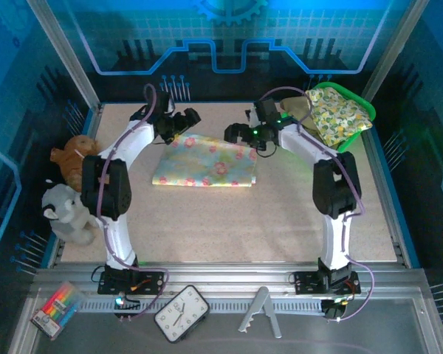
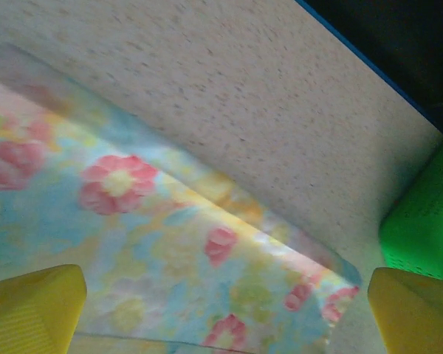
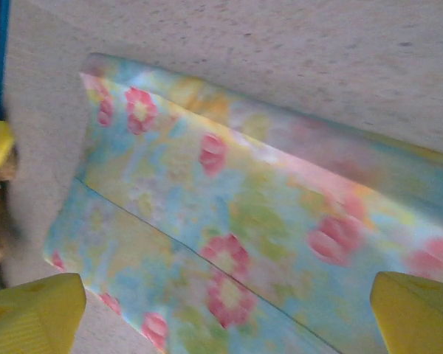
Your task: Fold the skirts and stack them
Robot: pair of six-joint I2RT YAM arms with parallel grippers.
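1. as the top view shows it, we judge the first fold finished and let go: the pastel floral skirt point(image 1: 205, 164) lies folded flat in the middle of the table point(image 1: 229, 228), with the left gripper point(image 1: 183, 122) and the right gripper point(image 1: 236, 134) poised at its far edge
2. same view, we think the next move calls for both arms to stay at the pastel floral skirt and take hold of its far edge again
3. in the left wrist view, the left gripper's point(image 2: 221, 313) yellow fingers point(image 2: 33, 304) are spread wide above the skirt point(image 2: 133, 221), pinching nothing; the basket point(image 2: 421, 221) sits just beyond the cloth's corner
4. in the right wrist view, the right gripper point(image 3: 221, 313) is likewise splayed, fingers point(image 3: 413, 310) clear of the skirt point(image 3: 229, 221), whose folded layers lie neatly
5. the surface is speckled beige and bare around the cloth; blue-lit panels wall the cell, a brown plush toy point(image 1: 74, 158) and a grey plush toy point(image 1: 66, 214) sit at the left edge, and a clock point(image 1: 181, 313) lies on the near rail
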